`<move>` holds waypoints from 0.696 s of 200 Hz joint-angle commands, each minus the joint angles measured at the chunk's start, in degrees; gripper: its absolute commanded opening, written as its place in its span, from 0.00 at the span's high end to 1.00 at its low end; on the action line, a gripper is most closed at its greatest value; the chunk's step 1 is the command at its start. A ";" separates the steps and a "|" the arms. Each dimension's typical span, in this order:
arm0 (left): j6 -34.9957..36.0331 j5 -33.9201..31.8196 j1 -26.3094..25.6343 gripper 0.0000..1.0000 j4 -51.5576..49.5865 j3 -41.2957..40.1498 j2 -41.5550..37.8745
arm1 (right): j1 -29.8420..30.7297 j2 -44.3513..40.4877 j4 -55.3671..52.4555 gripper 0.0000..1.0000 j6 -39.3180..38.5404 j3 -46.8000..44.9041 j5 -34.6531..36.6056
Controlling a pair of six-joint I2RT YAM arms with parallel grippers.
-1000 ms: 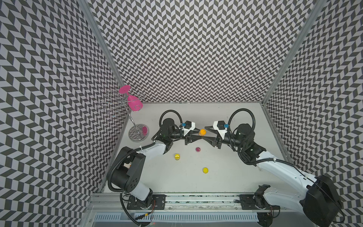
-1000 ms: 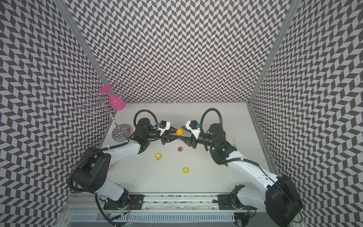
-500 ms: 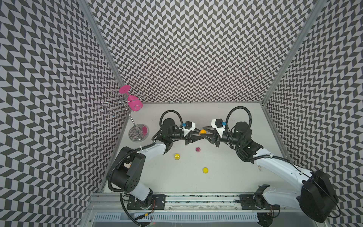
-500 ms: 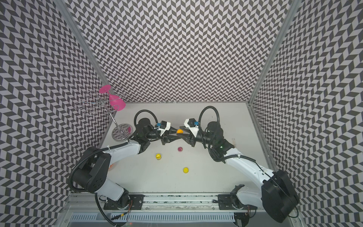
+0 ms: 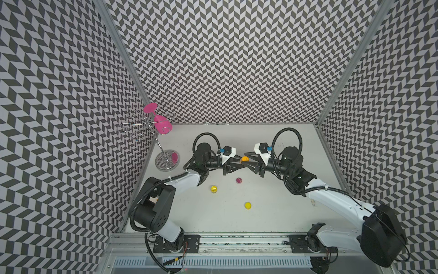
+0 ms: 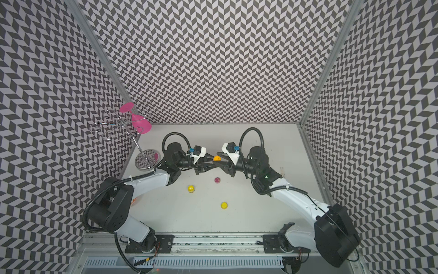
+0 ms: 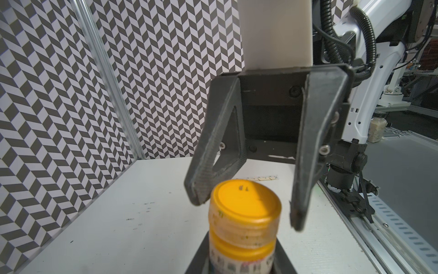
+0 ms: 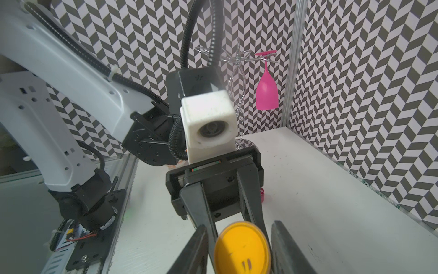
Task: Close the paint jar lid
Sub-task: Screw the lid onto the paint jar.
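The right claw [image 7: 247,213] has just moved in, its fingers spread either side of the orange lid [image 8: 241,246] it has yet to close on. The left claw [image 5: 240,163] keeps the jar [image 7: 244,239] pinched over the middle of the table [image 5: 272,213] — probably a set-up for a twist.

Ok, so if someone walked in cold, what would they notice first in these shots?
Black-and-white chevron walls enclose three sides. Mid-table, the left end effector grips an orange paint jar while the right end effector straddles its lid, jaws open. A pink wine glass hangs upside down from a wire rack in the far corner on the left arm's side.
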 commanded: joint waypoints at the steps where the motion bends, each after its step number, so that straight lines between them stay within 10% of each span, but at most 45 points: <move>1: 0.25 -0.08 -0.25 0.73 0.17 1.95 -0.17 | 0.17 0.61 1.70 0.54 -0.20 1.80 0.28; 76: 0.56 -0.08 -0.23 0.73 -0.49 2.23 -0.21 | 0.60 0.72 1.73 0.70 0.85 2.03 1.34; 139: -0.06 -14.52 -0.96 0.74 3.65 -1.13 -5.99 | 3.28 2.36 0.89 0.77 5.43 2.78 11.89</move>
